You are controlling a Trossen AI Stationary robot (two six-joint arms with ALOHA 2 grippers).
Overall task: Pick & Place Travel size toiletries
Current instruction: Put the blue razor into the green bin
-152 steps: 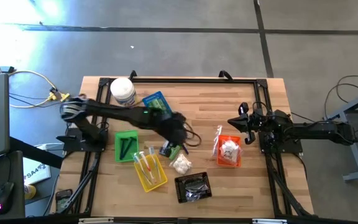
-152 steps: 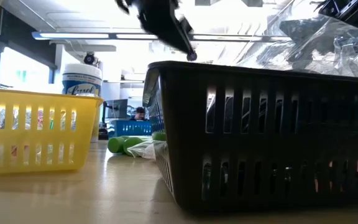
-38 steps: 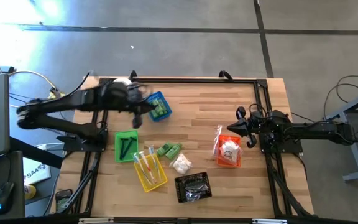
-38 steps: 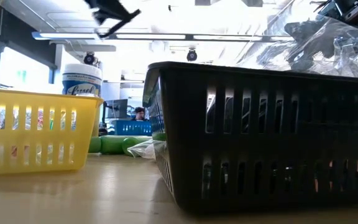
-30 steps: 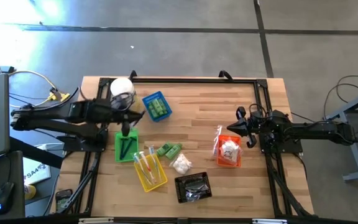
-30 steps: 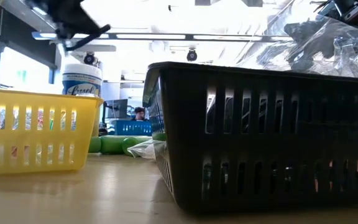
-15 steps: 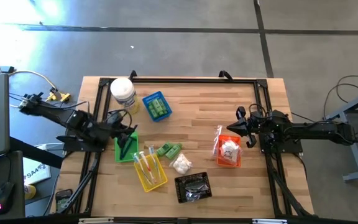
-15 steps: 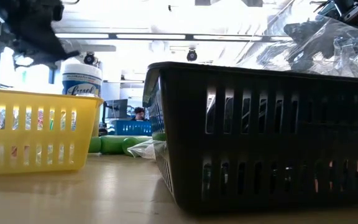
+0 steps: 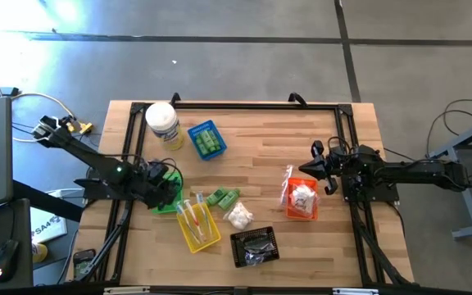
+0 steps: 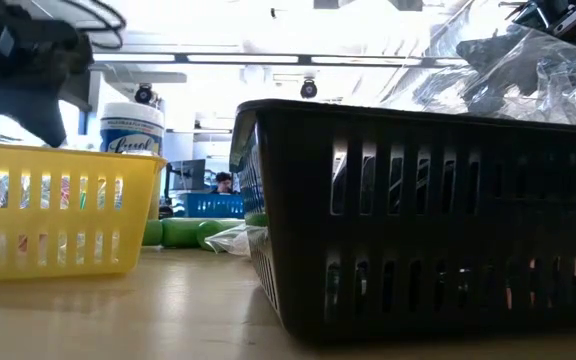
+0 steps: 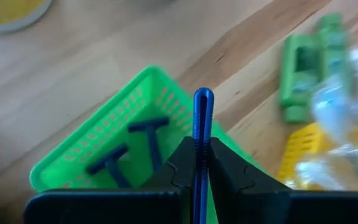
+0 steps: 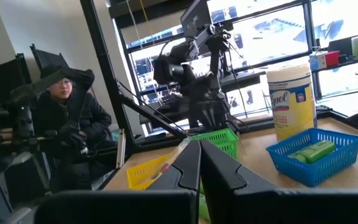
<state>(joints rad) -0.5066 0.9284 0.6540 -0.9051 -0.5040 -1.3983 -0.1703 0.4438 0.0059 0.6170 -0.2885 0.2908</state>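
My left gripper (image 9: 168, 182) is low over the green basket (image 9: 167, 206) at the table's left, shut on a slim dark blue piece (image 11: 202, 109). Two dark blue T-shaped pieces (image 11: 129, 152) lie in that basket (image 11: 98, 140). Two green bottles (image 9: 224, 197) and a white puffy packet (image 9: 238, 216) lie on the table's middle. The blue basket (image 9: 206, 140) holds green bottles, and the yellow basket (image 9: 197, 224) holds thin sticks. My right gripper (image 9: 318, 165) waits shut at the right, just beyond the orange basket (image 9: 301, 201). My left gripper pinches the slim blue piece between its two fingers (image 11: 222, 165), the piece standing edge-on in the gap. Its free end (image 11: 202, 96) sticks out past the fingertips, above the green basket's floor. The fingers slant downward toward the basket. Which end of the piece they hold is hidden by the fingers.
A big white jar (image 9: 161, 121) stands at the far left corner. A black basket (image 9: 254, 246) with clear-wrapped bits sits near the near edge and fills much of the low view (image 10: 418, 220). Bare wood lies between the blue and orange baskets. A person (image 12: 67, 124) sits beyond the table.
My left gripper has drawn back from beside the white jar toward the table's near edge and come down over the green basket, closing shut. The arm has folded toward the left edge. The right arm and the items on the table have kept still.
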